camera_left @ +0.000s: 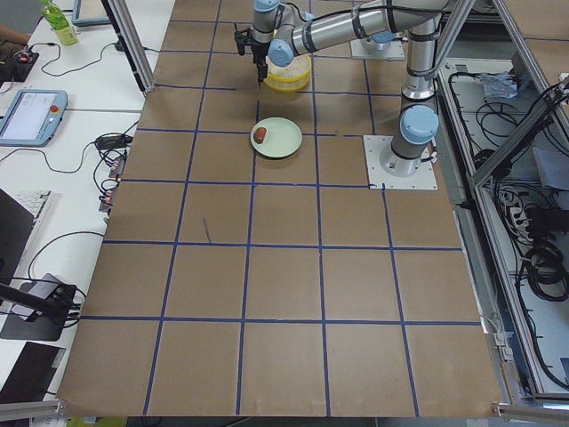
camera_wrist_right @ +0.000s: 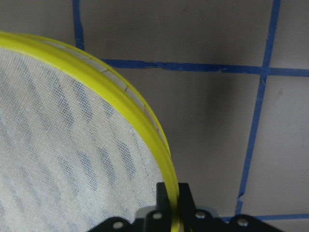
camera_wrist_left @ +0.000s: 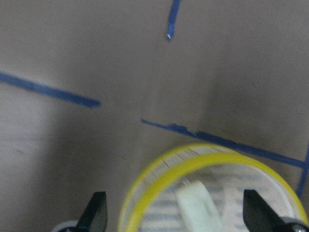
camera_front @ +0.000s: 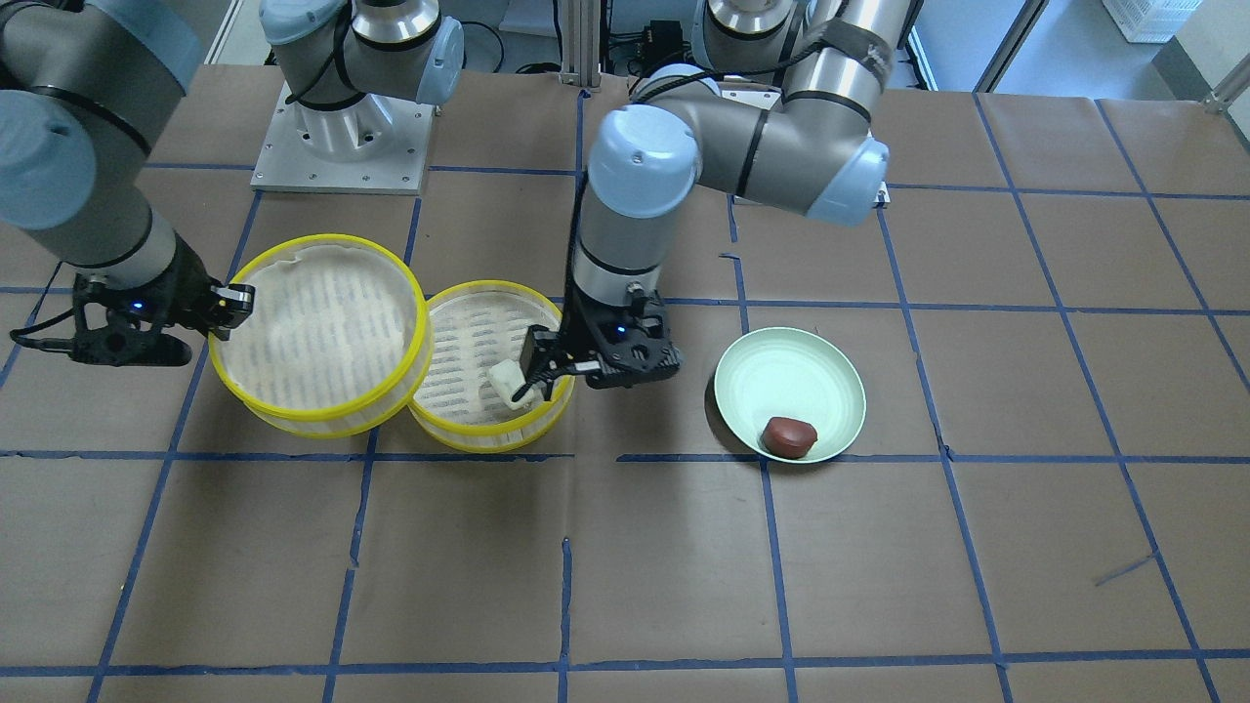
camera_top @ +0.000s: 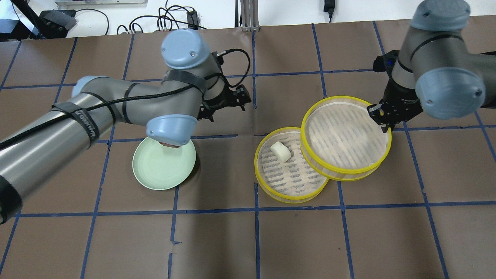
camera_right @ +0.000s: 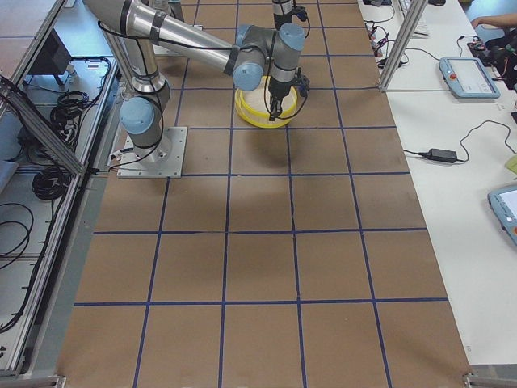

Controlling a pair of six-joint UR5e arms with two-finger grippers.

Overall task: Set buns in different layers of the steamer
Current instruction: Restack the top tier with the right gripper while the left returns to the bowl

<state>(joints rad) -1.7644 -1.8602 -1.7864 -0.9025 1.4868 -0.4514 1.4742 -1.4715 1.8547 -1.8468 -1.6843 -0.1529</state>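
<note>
The white bun [camera_front: 506, 379] lies in the lower steamer layer [camera_front: 469, 327] on its liner; it also shows in the overhead view [camera_top: 281, 151]. My left gripper [camera_front: 532, 369] is open and empty, raised just beside that layer's rim, with the bun between its fingertips [camera_wrist_left: 94, 215] in the wrist view. My right gripper [camera_front: 229, 303] is shut on the yellow rim [camera_wrist_right: 159, 145] of the second, empty layer [camera_top: 345, 135], which overlaps the lower layer's edge. The dark brown bun [camera_front: 789, 436] sits on the pale green plate [camera_front: 791, 376].
In the overhead view my left arm's elbow [camera_top: 170, 130] covers the far part of the plate [camera_top: 162, 168] and most of the brown bun. Brown table paper with blue tape lines [camera_front: 625, 586] lies all around.
</note>
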